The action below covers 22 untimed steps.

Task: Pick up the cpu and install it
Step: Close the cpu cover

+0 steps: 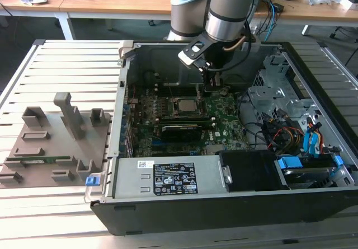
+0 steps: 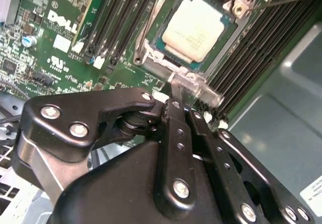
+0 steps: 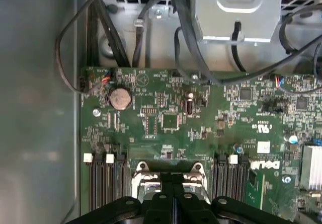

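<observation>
Sitting flat in the socket on the green motherboard, centre of the exterior view, the cpu lies inside the open computer case. Gripper hangs just beside it, toward the exterior view's right. Claw pinched narrow, gripping nothing, tips near the socket's edge in the second wrist view.

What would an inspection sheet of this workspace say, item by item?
Surface: slatted metal table carrying an open computer case.
Job's things: cpu lies in its socket on the motherboard.
Clutter: grey fixture plate at the exterior view's left.
Grippers: gripper shut, near the socket's edge.
Cables: black wires inside the case; coloured wires too.
Surroundings: wooden desks behind.
</observation>
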### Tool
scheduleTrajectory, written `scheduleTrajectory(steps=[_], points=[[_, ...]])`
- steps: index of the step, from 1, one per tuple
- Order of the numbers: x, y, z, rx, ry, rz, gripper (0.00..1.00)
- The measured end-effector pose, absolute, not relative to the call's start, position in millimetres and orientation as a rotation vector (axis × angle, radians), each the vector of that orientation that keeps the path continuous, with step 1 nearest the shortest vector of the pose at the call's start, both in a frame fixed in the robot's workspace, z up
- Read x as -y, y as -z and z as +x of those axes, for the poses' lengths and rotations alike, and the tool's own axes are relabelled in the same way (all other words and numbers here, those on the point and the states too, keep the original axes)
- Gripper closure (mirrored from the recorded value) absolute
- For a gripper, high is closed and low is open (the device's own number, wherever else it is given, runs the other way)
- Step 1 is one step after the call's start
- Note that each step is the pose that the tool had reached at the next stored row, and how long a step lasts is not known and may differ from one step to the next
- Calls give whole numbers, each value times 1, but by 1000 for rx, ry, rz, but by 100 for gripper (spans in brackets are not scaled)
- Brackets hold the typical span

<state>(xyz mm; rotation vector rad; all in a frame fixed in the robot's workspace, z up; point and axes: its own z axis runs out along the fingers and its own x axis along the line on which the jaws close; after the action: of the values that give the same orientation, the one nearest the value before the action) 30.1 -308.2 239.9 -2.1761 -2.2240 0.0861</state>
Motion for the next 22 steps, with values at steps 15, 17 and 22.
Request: scheduleTrajectory(steps=[15, 17, 22], points=[[308, -234, -1, 2224, -86, -2176, 89], [308, -233, -3, 2224, -86, -2176, 89], [308, -233, -3, 2224, -86, -2176, 89]])
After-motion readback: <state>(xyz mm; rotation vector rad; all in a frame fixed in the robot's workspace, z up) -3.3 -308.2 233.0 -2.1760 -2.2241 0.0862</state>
